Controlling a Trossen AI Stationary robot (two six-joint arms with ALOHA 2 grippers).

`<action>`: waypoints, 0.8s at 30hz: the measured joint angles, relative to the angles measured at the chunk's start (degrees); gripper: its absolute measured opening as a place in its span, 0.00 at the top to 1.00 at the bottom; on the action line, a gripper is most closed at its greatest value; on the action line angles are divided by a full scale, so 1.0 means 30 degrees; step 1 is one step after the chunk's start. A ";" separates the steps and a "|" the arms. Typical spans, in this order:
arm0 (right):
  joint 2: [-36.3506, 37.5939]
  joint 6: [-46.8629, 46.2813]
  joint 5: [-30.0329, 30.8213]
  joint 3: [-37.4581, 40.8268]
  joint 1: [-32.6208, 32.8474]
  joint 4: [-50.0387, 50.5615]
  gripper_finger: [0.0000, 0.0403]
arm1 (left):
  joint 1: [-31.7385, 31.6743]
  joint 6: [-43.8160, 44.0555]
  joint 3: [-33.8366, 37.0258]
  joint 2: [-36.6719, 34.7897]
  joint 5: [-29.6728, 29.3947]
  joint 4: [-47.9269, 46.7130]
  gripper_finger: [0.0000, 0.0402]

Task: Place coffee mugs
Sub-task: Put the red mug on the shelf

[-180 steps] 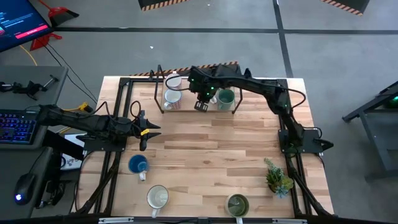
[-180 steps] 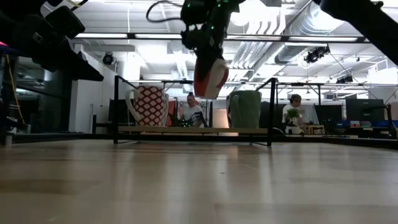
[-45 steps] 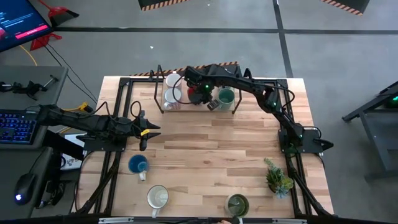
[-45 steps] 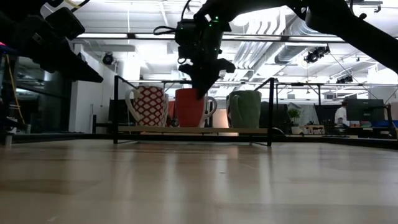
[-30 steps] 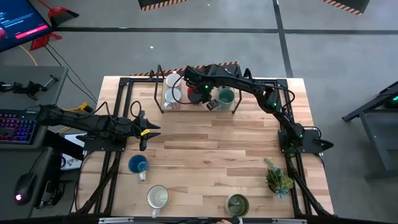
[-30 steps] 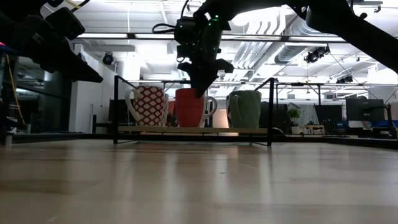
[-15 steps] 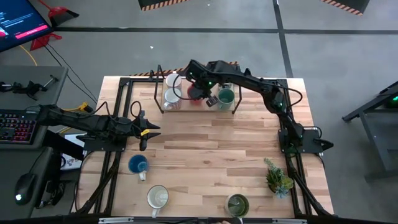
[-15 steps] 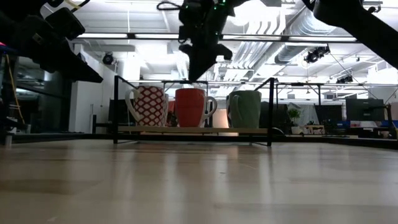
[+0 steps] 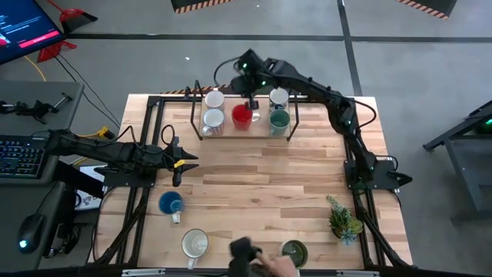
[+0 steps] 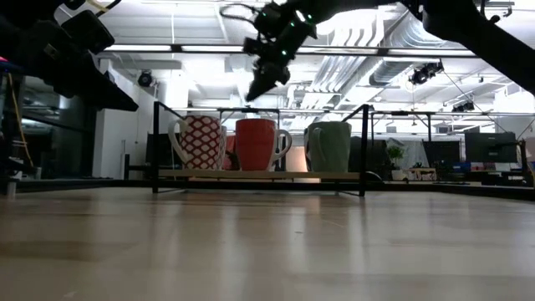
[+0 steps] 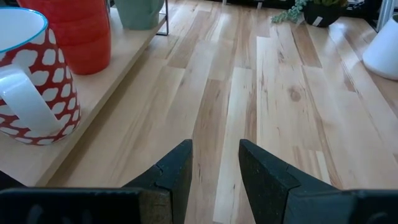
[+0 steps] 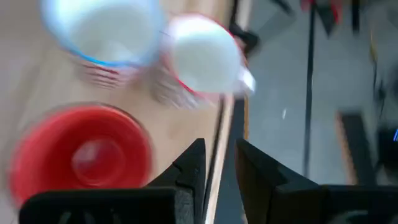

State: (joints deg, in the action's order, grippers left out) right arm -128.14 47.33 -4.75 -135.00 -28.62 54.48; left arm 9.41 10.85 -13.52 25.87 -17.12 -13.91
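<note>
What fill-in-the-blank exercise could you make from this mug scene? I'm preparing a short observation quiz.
1. The red mug stands on the ____ at the table's far edge.
2. The right gripper holds ____.
3. The blue mug sits on the table nearest the ____ gripper.
4. The potted plant stands on the table's ____ side.

Missing words: rack; nothing; left; right

A pale wooden bench [image 9: 261,192] stands on a grey concrete floor [image 9: 231,61] crossed by dark lines. At its left sit a lit keyboard [image 9: 19,158], a mouse [image 9: 25,235] and a glowing screen [image 9: 23,27]. Beyond, white ceiling pipes [image 10: 359,33] and strip lights [image 10: 167,48] hang over distant desks [image 10: 468,167].
</note>
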 joint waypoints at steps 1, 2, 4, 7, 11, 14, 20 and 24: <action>0.0000 -0.1055 -0.0008 0.0000 -0.0325 0.0014 0.83 | 0.0000 0.0000 0.0000 -0.0001 0.0001 0.0000 0.70; 0.0000 -0.2245 -0.0058 0.0000 -0.0613 0.0020 0.83 | 0.0000 0.0007 0.0000 -0.0001 0.0007 0.0000 0.70; 0.0076 -0.4704 -0.0251 0.0000 -0.1017 0.0095 0.83 | 0.0000 0.0007 0.0000 0.0006 0.0004 -0.0004 0.70; 0.0291 -0.7999 -0.0448 0.0000 -0.0847 0.0299 0.83 | 0.0005 0.0000 0.0000 0.0006 0.0002 0.0000 0.70; 0.0364 -0.9664 0.0185 0.0000 0.0090 0.1397 0.83 | 0.0005 0.0007 0.0000 0.0006 0.0007 -0.0007 0.70; 0.0357 -1.0436 0.1272 0.0000 0.0959 0.2729 0.83 | 0.0000 0.0007 0.0000 0.0006 0.0007 0.0000 0.70; 0.0357 -1.1127 0.2431 0.0000 0.2384 0.3828 0.83 | 0.0002 0.0007 0.0000 -0.0001 0.0007 0.0000 0.70; 0.0179 -1.1467 0.2417 -0.0007 0.2932 0.3705 0.83 | 0.0000 0.0015 0.0000 -0.0001 0.0007 0.0000 0.70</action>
State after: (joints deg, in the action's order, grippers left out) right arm -127.60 12.93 2.50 -135.02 -19.82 65.60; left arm 9.41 10.90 -13.52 25.87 -17.10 -13.91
